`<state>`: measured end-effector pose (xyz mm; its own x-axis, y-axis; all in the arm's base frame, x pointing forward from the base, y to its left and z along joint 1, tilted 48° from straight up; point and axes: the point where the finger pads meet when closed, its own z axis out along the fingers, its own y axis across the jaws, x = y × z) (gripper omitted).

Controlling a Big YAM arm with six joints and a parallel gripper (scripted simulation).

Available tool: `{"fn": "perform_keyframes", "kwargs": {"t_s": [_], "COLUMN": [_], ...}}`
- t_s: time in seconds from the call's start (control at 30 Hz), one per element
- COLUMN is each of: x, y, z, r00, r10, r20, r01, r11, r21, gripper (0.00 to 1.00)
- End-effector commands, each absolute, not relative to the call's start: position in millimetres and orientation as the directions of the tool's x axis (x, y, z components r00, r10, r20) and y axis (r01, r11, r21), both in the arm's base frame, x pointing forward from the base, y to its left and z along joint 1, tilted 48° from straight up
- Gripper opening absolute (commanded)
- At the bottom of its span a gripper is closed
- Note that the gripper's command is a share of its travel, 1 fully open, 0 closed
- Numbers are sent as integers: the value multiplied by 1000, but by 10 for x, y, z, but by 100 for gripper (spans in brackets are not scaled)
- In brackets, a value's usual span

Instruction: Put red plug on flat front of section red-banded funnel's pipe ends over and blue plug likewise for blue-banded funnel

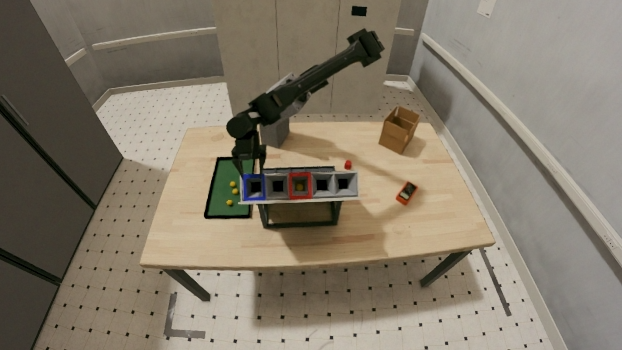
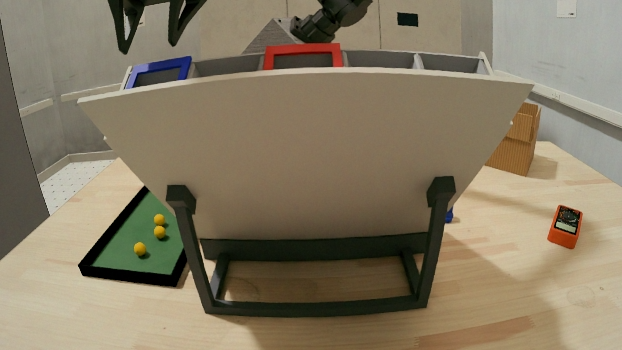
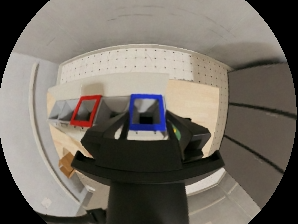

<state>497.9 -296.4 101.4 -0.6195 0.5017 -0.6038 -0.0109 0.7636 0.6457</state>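
My gripper [image 1: 248,164] is open and empty, hanging just above the blue-banded funnel [image 1: 254,186] at the left end of the funnel row. In the exterior view its two fingers [image 2: 149,27] stand apart over the blue band [image 2: 159,69]. In the wrist view the blue-banded funnel [image 3: 145,113] shows between the fingers, and its mouth looks dark. The red-banded funnel [image 1: 300,185] holds a yellow marble [image 1: 299,187]. The red plug [image 1: 348,164] stands on the table behind the rack. The blue plug [image 2: 449,215] peeks out behind the rack's right leg. The cover [image 2: 305,150] hides the pipes and sections.
A green tray [image 1: 229,189] with three yellow marbles [image 2: 159,231] lies left of the rack. A cardboard box [image 1: 398,129] stands at the back right. An orange device [image 1: 407,193] lies right of the rack. The arm's base [image 1: 275,131] stands behind the rack.
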Motion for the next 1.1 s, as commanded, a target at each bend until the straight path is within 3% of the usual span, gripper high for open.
{"fn": "perform_keyframes", "kwargs": {"t_s": [0.0, 1.07], "x": [4983, 4937], "y": [-3031, -3102], "z": [1086, 1172], "r00": [-607, -615], "r10": [499, 505], "r20": [-618, -605], "r01": [-14, -10], "r11": [771, 763], "r21": [636, 647], "gripper": [59, 59]}}
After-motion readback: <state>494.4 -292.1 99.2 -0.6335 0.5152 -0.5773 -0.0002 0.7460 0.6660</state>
